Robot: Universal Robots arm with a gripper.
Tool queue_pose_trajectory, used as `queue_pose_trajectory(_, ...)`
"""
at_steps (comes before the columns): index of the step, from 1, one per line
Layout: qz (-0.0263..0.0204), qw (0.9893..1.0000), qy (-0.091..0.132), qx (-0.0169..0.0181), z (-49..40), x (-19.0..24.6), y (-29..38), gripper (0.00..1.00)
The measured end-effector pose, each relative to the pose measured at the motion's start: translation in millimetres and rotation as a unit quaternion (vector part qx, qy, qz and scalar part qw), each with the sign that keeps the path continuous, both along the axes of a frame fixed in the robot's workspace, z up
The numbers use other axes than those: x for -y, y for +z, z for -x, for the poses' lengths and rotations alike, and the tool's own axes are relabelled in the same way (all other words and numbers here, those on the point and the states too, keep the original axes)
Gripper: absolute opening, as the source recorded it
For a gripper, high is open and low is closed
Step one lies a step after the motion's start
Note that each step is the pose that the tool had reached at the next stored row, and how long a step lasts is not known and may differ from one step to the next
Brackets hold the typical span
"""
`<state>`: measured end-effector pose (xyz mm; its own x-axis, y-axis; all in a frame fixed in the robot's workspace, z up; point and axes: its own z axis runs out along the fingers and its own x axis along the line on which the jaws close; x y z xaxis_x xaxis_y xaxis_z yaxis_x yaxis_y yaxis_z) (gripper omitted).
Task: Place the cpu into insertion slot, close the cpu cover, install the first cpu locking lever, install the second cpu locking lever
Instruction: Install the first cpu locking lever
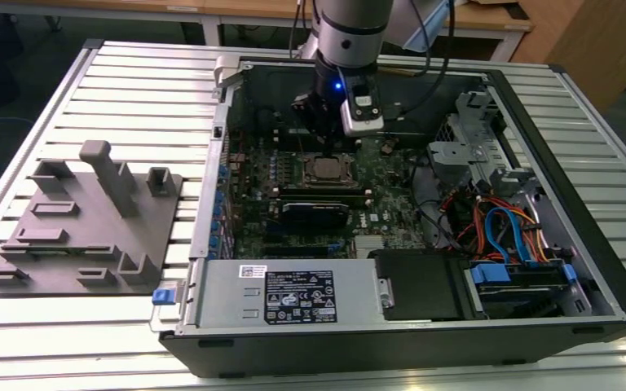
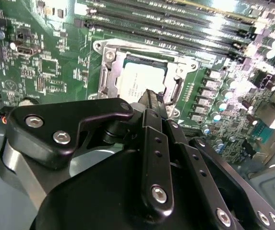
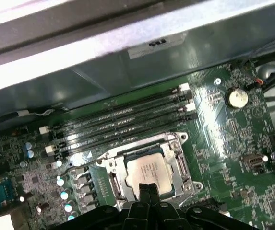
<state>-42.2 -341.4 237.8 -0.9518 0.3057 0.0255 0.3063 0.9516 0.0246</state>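
Cpu lies seated under the lowered cover, so the clenched, empty jaws at its edge should press straight down on cover, never cpu.

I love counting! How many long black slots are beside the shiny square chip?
8, in two banks: four long black slots between the cpu and the case wall, four on the cpu's other side. Some are hidden in each wrist view.
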Motion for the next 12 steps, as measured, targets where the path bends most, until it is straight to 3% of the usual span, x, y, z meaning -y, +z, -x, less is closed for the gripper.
queue_pose_trajectory(2,-0.0138,0.9999,0.003,0.0002,0.0,0.0,0.0,0.10)
queue_pose_trajectory(3,-0.0179,0.9998,0.004,0.0003,0.2,0.0,0.0,0.10)
queue_pose_trajectory(8,-0.0219,0.9994,0.028,0.0001,0.7,-0.1,-0.1,0.10)
queue_pose_trajectory(12,-0.0227,0.9981,0.058,-0.0006,0.7,0.0,-0.2,0.10)
